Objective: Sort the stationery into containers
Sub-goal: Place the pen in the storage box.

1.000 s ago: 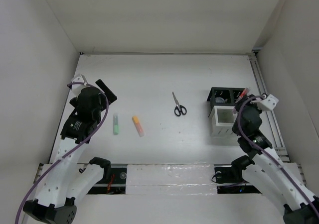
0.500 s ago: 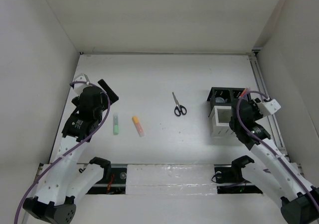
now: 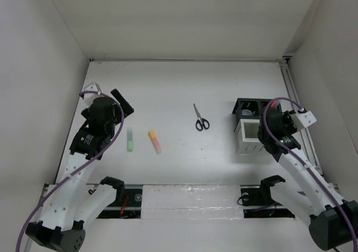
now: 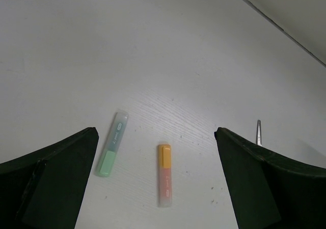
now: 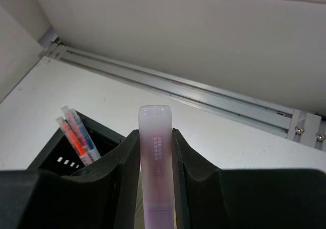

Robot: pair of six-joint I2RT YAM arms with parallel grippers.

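We see a white table (image 3: 179, 84) spreading beneath and ahead of the left gripper (image 4: 155, 131), its surface faintly grained and flecked with small dark specks. Far ahead of that gripper, to its right, a dark seam (image 4: 275, 28) marks where the table meets a white wall (image 3: 184, 17). Just beyond the right gripper (image 5: 155, 132) an aluminium rail (image 5: 204, 99) runs along the table's edge, with two screws (image 5: 299, 131) off to the gripper's right. Another plain white wall (image 5: 204, 35) rises behind the rail. Behind both grippers, a glossy white strip (image 3: 190, 197) lies along the near edge.
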